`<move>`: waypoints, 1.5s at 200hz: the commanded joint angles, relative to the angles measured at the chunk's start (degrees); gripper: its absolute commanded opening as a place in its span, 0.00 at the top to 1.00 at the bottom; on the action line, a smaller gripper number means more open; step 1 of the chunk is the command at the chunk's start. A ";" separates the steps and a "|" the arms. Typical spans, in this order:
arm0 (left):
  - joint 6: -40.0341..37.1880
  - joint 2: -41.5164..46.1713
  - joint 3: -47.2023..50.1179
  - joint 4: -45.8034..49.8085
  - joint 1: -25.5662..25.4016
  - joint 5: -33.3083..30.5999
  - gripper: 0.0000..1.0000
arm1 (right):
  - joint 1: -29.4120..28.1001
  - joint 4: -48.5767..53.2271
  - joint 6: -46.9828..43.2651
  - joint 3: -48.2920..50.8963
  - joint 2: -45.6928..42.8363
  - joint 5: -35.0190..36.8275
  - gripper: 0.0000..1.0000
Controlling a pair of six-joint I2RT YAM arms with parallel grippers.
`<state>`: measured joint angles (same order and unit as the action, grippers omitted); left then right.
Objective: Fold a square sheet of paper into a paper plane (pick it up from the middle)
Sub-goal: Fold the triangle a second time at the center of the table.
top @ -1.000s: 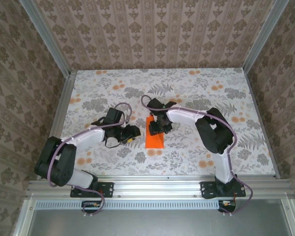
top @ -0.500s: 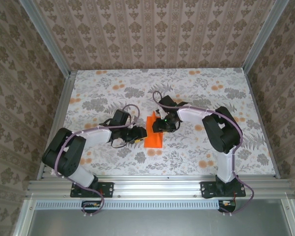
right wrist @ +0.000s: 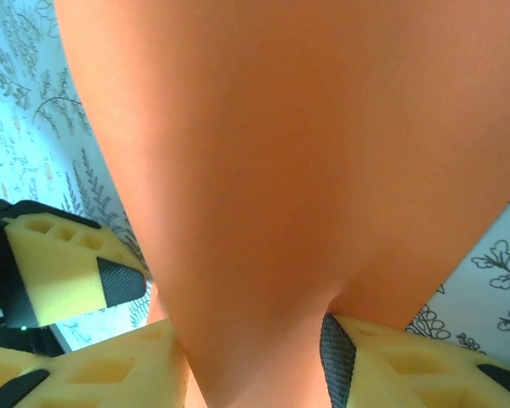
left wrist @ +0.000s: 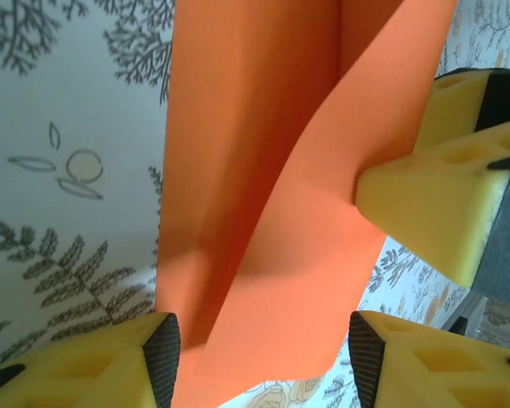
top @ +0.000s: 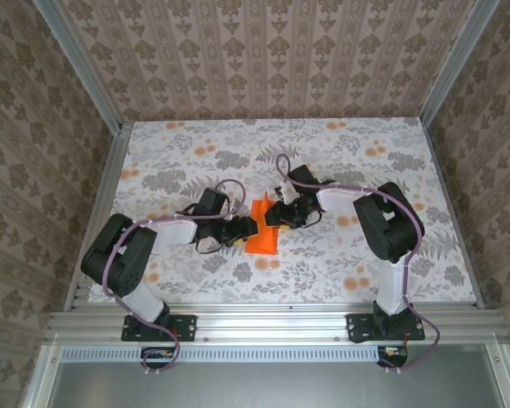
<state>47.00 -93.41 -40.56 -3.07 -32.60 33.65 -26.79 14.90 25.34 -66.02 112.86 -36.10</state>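
The square sheet of paper (top: 261, 229) is bright orange, folded lengthwise and partly lifted off the table's middle. My left gripper (top: 244, 229) is at its left edge, my right gripper (top: 280, 216) at its upper right. In the left wrist view the paper (left wrist: 255, 170) runs down between my open left gripper (left wrist: 259, 361), with a gap at the right pad. A raised flap rests against a right-arm finger (left wrist: 433, 204). In the right wrist view the paper (right wrist: 280, 153) bulges between the spread jaws of my right gripper (right wrist: 246, 365) and touches the right pad (right wrist: 336, 357).
The table (top: 348, 144) has a printed cloth with grey leaves and pale orange flowers. Patterned walls (top: 263, 51) close off the back and both sides. Both arms crowd the centre, and the left finger (right wrist: 68, 272) sits close beside the right gripper.
The left gripper has slid right to the paper's edge and its jaws have widened. The right gripper has turned, and the paper's right side has risen from flat into a flap.
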 commanded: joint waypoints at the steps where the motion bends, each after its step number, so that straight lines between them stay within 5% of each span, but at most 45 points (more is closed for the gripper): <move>1: -1.80 -1.34 -0.91 0.12 -0.10 0.22 0.42 | -0.07 -1.17 0.29 3.51 2.61 -0.37 0.52; 72: -1.23 -2.39 -0.65 -1.79 -0.10 4.41 0.41 | 0.59 -4.83 2.36 5.17 2.48 -2.90 0.49; 159: 1.54 -0.82 2.06 -5.93 1.22 4.31 0.60 | 0.59 -5.69 3.33 6.17 1.78 -2.76 0.36; 216: 0.02 -1.51 -0.01 -0.81 1.22 1.09 0.85 | -0.09 -2.92 4.45 4.07 -1.71 1.72 0.51; 300: 0.45 -1.27 -2.06 2.37 1.22 -0.17 0.89 | -3.27 0.59 6.54 -0.33 -2.00 12.10 0.66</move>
<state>47.94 -95.20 -41.21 -2.50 -31.73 34.20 -29.80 12.21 30.68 -64.20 110.52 -28.93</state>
